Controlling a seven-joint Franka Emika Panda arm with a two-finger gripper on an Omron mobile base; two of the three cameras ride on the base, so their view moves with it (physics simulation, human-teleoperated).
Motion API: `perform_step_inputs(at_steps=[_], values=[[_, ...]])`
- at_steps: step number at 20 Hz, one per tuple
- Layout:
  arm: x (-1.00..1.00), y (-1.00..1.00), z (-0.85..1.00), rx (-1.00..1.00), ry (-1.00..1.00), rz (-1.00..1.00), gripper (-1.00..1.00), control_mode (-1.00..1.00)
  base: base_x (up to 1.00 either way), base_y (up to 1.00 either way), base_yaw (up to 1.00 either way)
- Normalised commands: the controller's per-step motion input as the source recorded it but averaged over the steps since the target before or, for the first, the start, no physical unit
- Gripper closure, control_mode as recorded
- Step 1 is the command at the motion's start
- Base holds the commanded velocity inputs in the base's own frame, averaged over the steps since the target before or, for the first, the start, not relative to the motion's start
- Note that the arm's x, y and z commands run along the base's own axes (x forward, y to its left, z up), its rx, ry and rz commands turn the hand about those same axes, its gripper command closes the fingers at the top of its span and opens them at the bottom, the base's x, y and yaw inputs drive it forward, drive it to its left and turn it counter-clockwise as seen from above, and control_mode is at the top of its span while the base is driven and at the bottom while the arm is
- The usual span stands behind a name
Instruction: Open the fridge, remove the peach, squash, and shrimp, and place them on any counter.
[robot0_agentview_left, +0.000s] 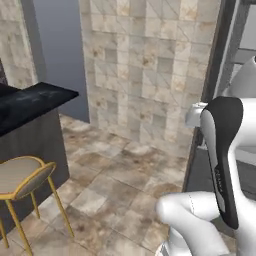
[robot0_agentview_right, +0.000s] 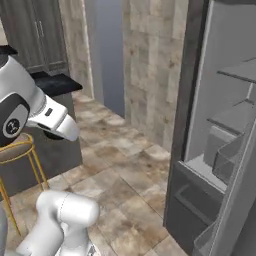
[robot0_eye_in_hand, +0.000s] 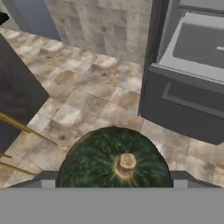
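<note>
One item in transit: claw (robot0_eye_in_hand: 114, 186) spread wide around squash (robot0_eye_in_hand: 114, 162) (stem facing camera), carrying it over floor (robot0_eye_in_hand: 83, 100); fridge (robot0_eye_in_hand: 188, 65) standing open, counter (robot0_agentview_left: 30, 102) likely destination.

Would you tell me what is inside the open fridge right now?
The fridge shows pale shelves and a clear bin, with no food visible on them. Its upper shelves are cut off, so they cannot be checked.

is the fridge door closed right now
No, the fridge stands open in the right base view, its pale grey interior with shelves and a drawer on show.
</note>
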Motion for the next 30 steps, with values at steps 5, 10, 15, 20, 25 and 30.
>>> perform_step_inputs(at_steps=[5,10,15,20,25,30], values=[[0.0,0.0,0.0,0.0,0.0,0.0,1.0,1.0,-0.06,0.0,1.0],[0.0,0.0,0.0,0.0,0.0,0.0,1.0,1.0,-0.01,0.31,0.91],[0.0,0.0,0.0,0.0,0.0,0.0,1.0,1.0,0.23,0.84,0.17],[0.0,0.0,0.0,0.0,0.0,0.0,1.0,1.0,0.68,0.69,0.23],[0.0,0.0,0.0,0.0,0.0,0.0,1.0,1.0,0.76,0.56,0.43],[0.0,0.0,0.0,0.0,0.0,0.0,1.0,1.0,0.97,0.21,0.36]])
